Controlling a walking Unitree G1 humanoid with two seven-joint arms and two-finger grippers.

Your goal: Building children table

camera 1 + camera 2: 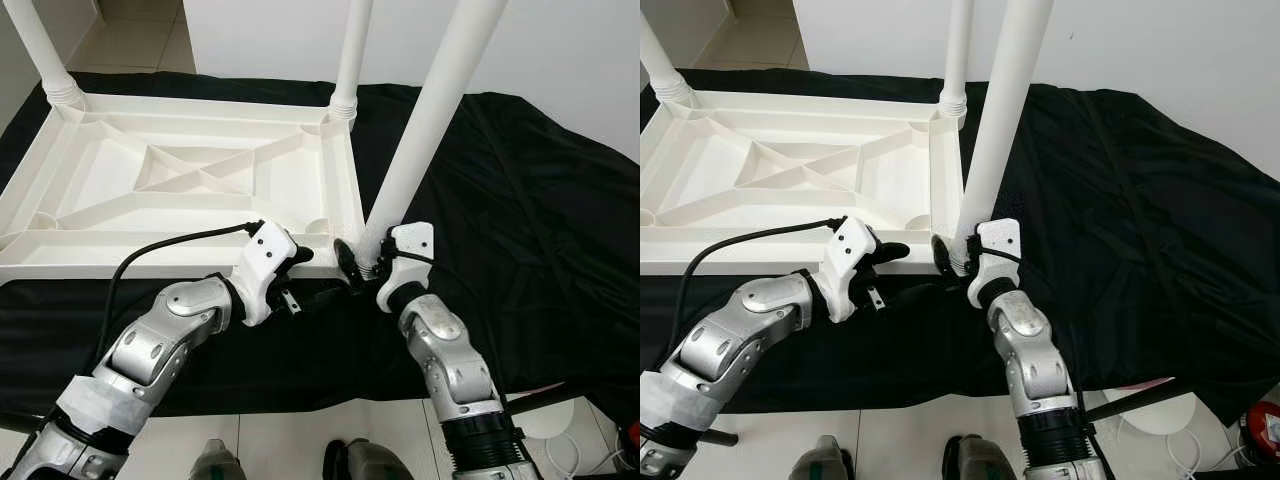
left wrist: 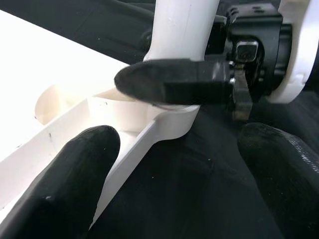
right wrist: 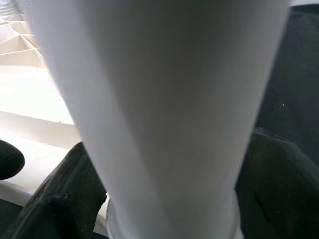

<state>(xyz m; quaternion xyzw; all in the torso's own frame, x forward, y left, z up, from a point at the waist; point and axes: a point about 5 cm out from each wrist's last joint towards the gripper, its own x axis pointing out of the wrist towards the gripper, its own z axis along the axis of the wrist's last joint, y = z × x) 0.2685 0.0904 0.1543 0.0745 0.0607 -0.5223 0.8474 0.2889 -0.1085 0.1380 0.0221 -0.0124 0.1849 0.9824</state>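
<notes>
**A:** Status on the table?

**B:** I see the white plastic child's tabletop (image 1: 190, 180) lying upside down, ribbed underside up, on the black cloth (image 1: 520, 200) spread over a table. Two white round plastic legs are already standing in the far corners: one far-left (image 1: 45, 45), one far-right (image 1: 352, 50).

**A:** Third leg?

**B:** The long white tapered leg (image 1: 430, 110) stands at the near-right corner of the tabletop, leaning a bit to the right. Its foot end sits right at the corner socket; I can't tell whether it's seated.

**A:** Right gripper?

**B:** My right gripper (image 1: 368, 262) is clamped on that leg's base, just above the corner. The wrist view shows a black finger (image 3: 65, 199) on each side of the leg, both pressed against it. Closed to leg width, firm hold.

**A:** Left?

**B:** My left gripper (image 1: 300, 275) is low at the same corner, just left of the right one, nearly touching it. Fingers are spread wide, nothing held. In its wrist view, one finger (image 2: 65, 184) sits over the tabletop's rim and the other over the cloth, with the corner edge between them. One right-gripper finger (image 2: 169, 87) crosses the leg straight ahead.
</notes>
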